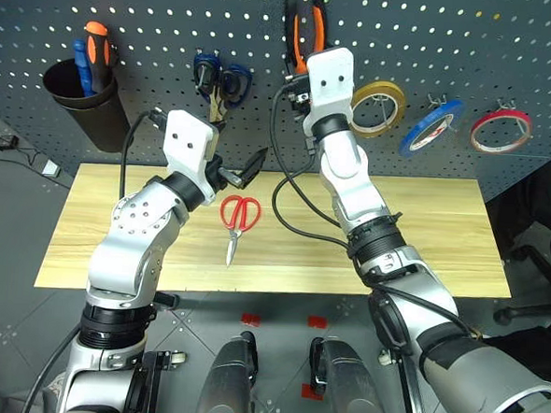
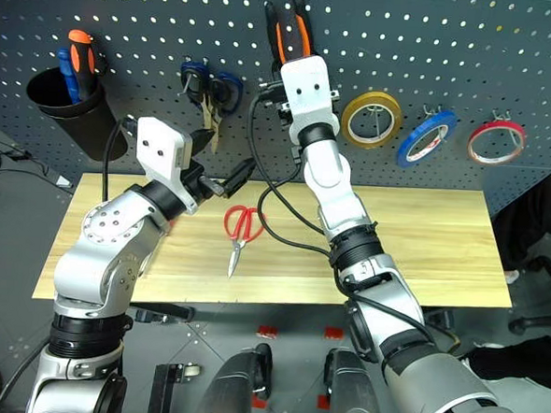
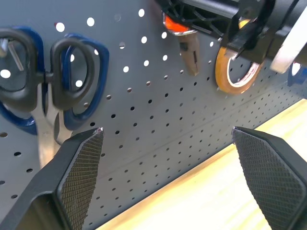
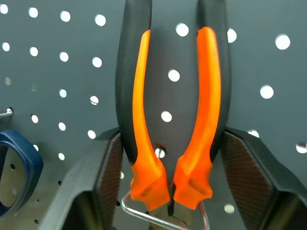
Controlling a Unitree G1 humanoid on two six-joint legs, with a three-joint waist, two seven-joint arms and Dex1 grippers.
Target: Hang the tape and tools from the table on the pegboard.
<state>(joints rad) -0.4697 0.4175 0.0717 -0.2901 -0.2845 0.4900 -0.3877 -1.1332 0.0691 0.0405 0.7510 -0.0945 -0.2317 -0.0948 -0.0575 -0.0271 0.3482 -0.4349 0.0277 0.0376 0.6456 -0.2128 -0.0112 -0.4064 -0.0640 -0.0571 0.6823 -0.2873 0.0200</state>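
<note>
Pliers (image 4: 172,120) with orange-and-black handles sit against the dark grey-blue perforated pegboard (image 1: 509,52), handles up, their hinge resting in a bent wire hook; you can't see the nose, which the right gripper (image 4: 170,191) cuts off. Its knurled black fingers (image 4: 108,177) stand on either side of the handles, the finger on one side touching the black grip, the other with a sliver of gap, so you cannot tell whether they clamp.

Left of the pliers on the pegboard hang blue-handled scissors (image 1: 220,80), and further left a black cup (image 1: 85,101) holds orange and blue screwdriver handles, shafts hidden inside. Right of the pliers hang a yellow tape ring (image 1: 379,108), the thin blue tape roll (image 1: 432,126) and a red ring (image 1: 501,130).

Below the pliers, red-handled scissors (image 1: 239,221) lie flat on the light, grained wooden worktop (image 1: 433,235), blades towards you. Your left gripper (image 3: 168,177) hovers above them with its textured fingers wide apart, holding nothing.
</note>
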